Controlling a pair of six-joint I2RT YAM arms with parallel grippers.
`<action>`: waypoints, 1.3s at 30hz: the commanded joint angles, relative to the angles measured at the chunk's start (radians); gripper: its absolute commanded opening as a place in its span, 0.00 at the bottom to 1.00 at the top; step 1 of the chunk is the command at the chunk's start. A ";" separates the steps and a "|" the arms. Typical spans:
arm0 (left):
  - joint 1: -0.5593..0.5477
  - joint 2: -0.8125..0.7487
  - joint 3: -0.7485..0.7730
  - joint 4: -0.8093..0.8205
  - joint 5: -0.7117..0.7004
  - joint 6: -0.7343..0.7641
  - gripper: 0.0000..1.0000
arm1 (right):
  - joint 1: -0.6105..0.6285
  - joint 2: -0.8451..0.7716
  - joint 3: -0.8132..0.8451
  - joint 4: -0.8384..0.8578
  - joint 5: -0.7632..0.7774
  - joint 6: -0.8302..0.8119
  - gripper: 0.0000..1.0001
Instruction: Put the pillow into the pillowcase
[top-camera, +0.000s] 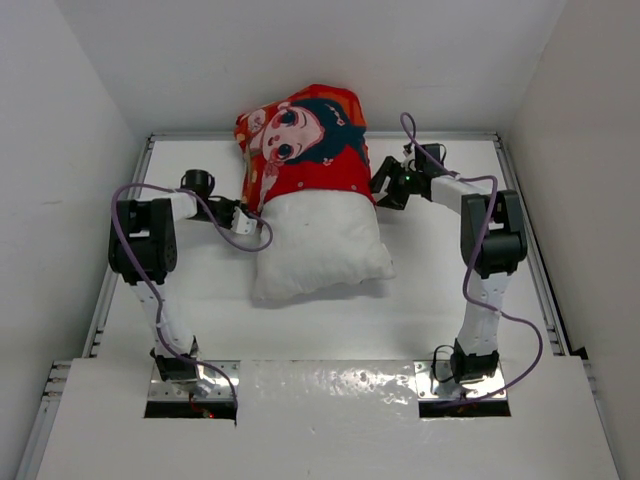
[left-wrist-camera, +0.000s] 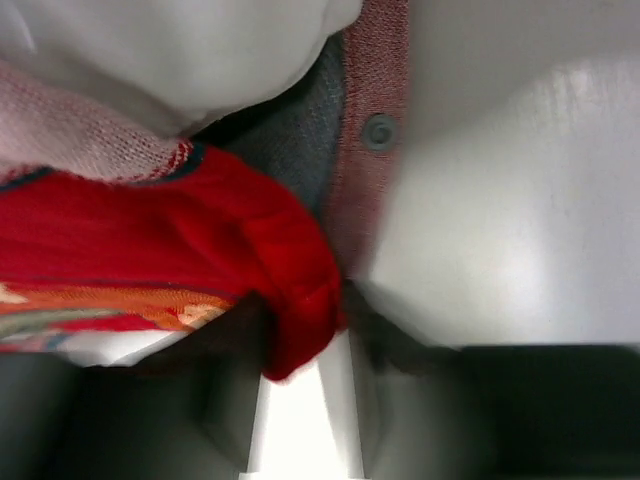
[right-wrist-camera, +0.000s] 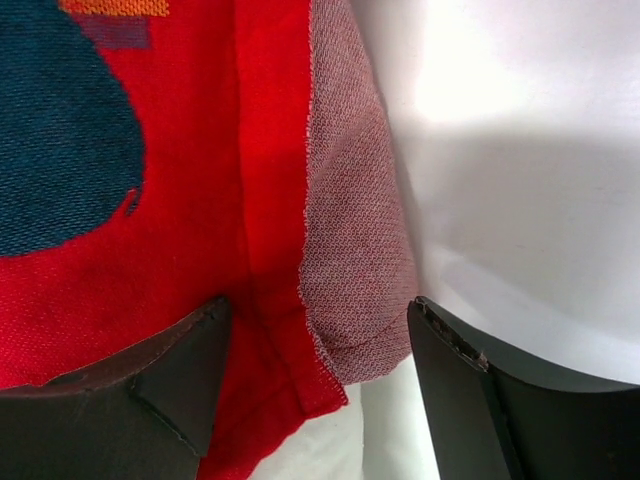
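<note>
The pillow (top-camera: 320, 250) lies in the middle of the table (top-camera: 420, 290), and we see its near half bare and white. Its far half sits inside the pillowcase (top-camera: 310, 150), whose printed red end bulges toward the table's far edge.

The left claw (top-camera: 243, 218) is at the case's left side, where the open hem meets the pillow. In the left wrist view a red fold of the case hangs down into the narrow gap between the blurred fingers. A small round button (left-wrist-camera: 379, 131) shows on the hem strip above. This claw is pinching the fold.

The right claw (top-camera: 385, 188) is at the case's right side. Its dark fingers (right-wrist-camera: 150, 390) are spread, with the hem's edge between them.

Each arm rises from its base at the near edge and bends at an elbow near its own side edge. Each forearm then reaches inward toward the pillow.
</note>
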 joint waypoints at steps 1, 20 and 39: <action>-0.009 0.037 0.021 -0.054 0.027 0.574 0.21 | 0.009 0.001 0.013 0.067 -0.090 0.057 0.70; 0.054 -0.089 0.041 0.216 -0.182 -0.119 0.00 | 0.004 -0.427 -0.332 0.050 0.208 -0.601 0.00; 0.050 -0.098 0.062 0.136 -0.163 -0.029 0.00 | 0.041 -0.352 -0.696 0.959 -0.073 -1.304 0.87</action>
